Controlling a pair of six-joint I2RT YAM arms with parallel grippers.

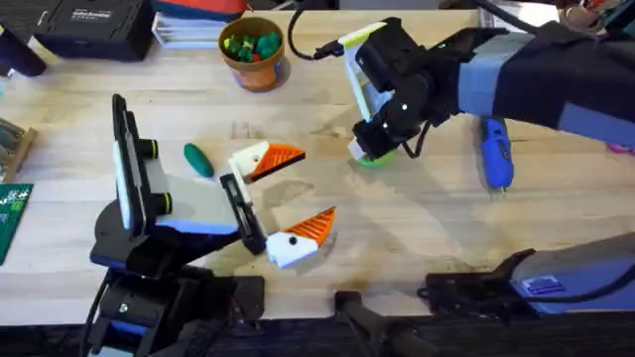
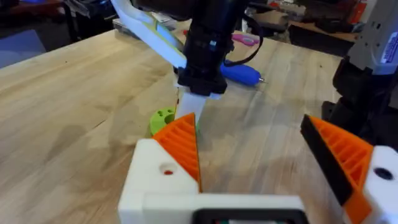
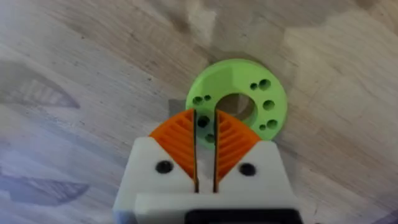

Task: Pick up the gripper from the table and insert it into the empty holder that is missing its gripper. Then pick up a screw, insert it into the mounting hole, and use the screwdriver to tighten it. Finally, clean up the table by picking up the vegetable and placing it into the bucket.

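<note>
right tool (image 3: pixel 205 140) hangs over the green disc (image 3: pixel 239 102), pads nearly together on nothing. left tool (image 1: pixel 293 193) gapes beside the vegetable (image 1: pixel 197 160); screwdriver (image 1: pixel 495 151) lies on the desk (image 1: pixel 417 238).

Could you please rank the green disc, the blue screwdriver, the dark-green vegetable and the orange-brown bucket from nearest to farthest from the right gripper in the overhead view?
1. Flat bright-green round disc with holes: directly under the right gripper.
2. Bright blue pen-shaped screwdriver: to its right.
3. Round orange-brown bucket: up and to the left, near the table's far edge.
4. Small dark-green oval vegetable: far left, beside the left arm.
</note>
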